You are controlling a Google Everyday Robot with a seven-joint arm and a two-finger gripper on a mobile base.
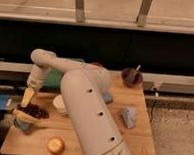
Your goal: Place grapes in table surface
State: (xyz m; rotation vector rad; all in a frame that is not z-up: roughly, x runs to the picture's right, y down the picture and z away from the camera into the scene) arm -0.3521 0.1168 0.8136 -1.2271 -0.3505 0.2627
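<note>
Grapes (34, 110): small bunch of dark purple-brown, nearly black round berries, low at the left edge of the light tan rectangular wooden surface (136, 140), left of the white cup (60, 105). Arm: thick white segment rises from bottom centre, bends at a rounded elbow at upper left, and its forearm drops steeply towards the bunch. Tool (26, 106): yellowish, pointing down at the berries' left side, touching or just beside them; it is open; its hold cannot be told. Berries: tightly clustered, spreading rightward from the tool. Round orange-yellow fruit (55, 146): near the front edge, apart from the bunch.
</note>
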